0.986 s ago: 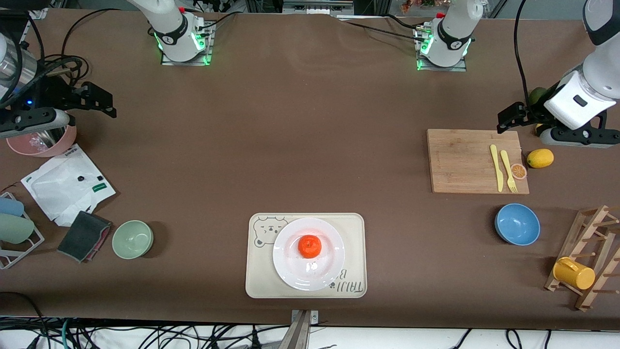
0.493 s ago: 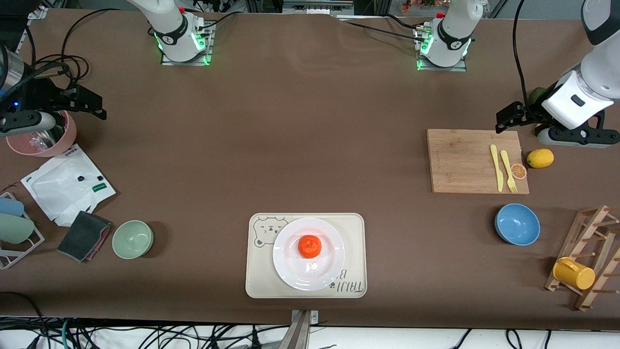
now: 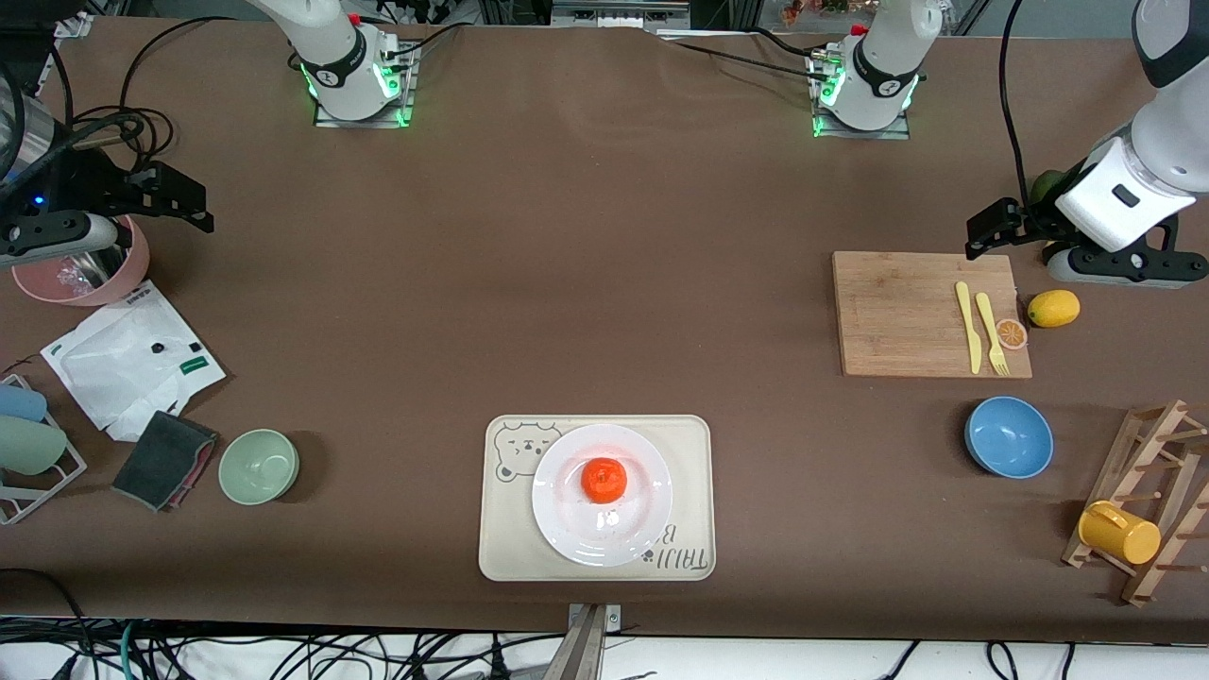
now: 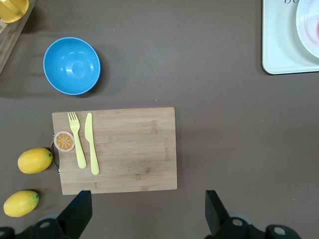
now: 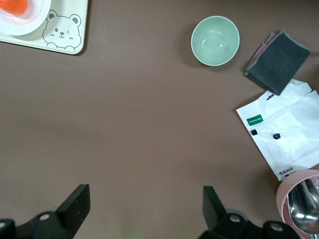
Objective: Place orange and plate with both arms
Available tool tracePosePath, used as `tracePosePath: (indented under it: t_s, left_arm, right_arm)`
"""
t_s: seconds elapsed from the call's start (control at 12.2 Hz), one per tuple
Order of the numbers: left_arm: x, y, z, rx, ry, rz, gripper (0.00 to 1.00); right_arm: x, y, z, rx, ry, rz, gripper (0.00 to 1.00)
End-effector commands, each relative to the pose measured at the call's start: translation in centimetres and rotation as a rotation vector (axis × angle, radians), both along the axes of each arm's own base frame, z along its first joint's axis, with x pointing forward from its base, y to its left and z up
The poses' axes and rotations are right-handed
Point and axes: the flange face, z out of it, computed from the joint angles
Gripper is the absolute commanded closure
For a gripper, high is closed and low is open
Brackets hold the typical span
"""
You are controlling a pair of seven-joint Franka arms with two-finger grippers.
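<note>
Brown table (image 3: pixel 604 283), spanning the whole front view.

Cream bear tray (image 3: pixel 505 543), at the table edge nearest the front camera, midway between the two ends.

Wooden cutting board (image 3: pixel 897 316), toward the left arm's end, farther from the front camera than the blue bowl; bearing a yellow knife (image 3: pixel 966 326) and yellow fork (image 3: pixel 991 332) side by side, with an orange slice (image 3: pixel 1012 332) at its edge.

White plate (image 3: pixel 567 524), resting on the bear tray.

White pouch (image 3: pixel 123 354), toward the right arm's end, lying flat; dark grey sponge cloth (image 3: pixel 162 459) just beside it, nearer the camera.

Wooden rack (image 3: pixel 1157 510) at the left arm's end, carrying a yellow cup (image 3: pixel 1118 532).

Pink bowl (image 3: pixel 80 279) at the right arm's end, under the right gripper.

Blue bowl (image 3: pixel 1008 436), between cutting board and rack. Green bowl (image 3: pixel 258 466), beside the sponge cloth.

Left gripper (image 4: pixel 147 211), raised over the table edge of the cutting board farthest from the front camera; fingers spread wide, holding nothing.

Right gripper (image 5: pixel 144 206), raised over bare table by the pink bowl; fingers spread wide, holding nothing.

Orange (image 3: pixel 604 480), whole, seated at the centre of the plate, well apart from both grippers.

Lemon (image 3: pixel 1053 308), on the table just beside the orange slice; second lemon (image 4: pixel 21 203) close by in the left wrist view.
</note>
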Motion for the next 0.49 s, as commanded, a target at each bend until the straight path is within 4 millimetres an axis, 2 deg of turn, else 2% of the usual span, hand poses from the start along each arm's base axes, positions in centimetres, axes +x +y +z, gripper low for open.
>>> tracePosePath:
  t_s: [0.0,0.41]
  left_arm:
    - [0.03,-0.2,0.39,-0.027,0.006,0.002,0.0]
    - [0.04,-0.11,0.39,-0.027,0.006,0.004,0.0]
  right_arm:
    - [0.15,-0.57,0.4,-0.013,0.012,0.001,0.0]
    - [0.13,-0.86,0.38,-0.016,0.014,0.001,0.0]
